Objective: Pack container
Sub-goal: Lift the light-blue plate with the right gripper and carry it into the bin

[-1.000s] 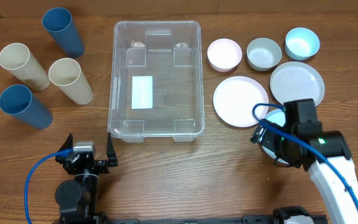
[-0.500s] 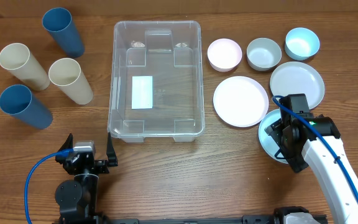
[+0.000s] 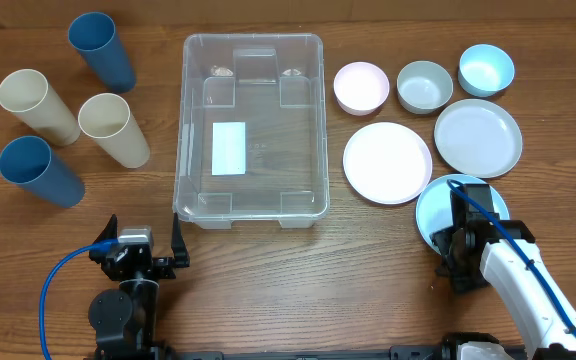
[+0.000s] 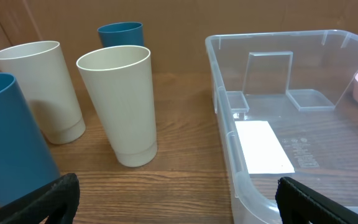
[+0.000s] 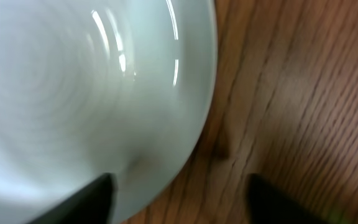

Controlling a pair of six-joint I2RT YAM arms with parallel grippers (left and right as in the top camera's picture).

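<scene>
The clear plastic container (image 3: 181, 150) stands empty mid-table with a white label on its base. It also shows in the left wrist view (image 4: 219, 106). A light blue plate (image 3: 433, 208) lies at the front right. My right gripper (image 3: 458, 258) hangs low over the plate's near edge. In the right wrist view it (image 5: 179, 199) is open, one finger over the plate (image 5: 73, 93) and the other over bare wood. My left gripper (image 3: 146, 256) is open and empty at the front left, also seen in its wrist view (image 4: 179, 202).
A pink bowl (image 3: 361, 87), a grey bowl (image 3: 424, 86) and a light blue bowl (image 3: 486, 70) sit at the back right. A white plate (image 3: 388, 162) and a pale grey plate (image 3: 478, 137) lie below them. Blue (image 3: 101, 50) and cream (image 3: 114, 129) cups stand at the left.
My right arm has drawn back toward the front edge and turned, uncovering most of the light blue plate. The left arm has not moved.
</scene>
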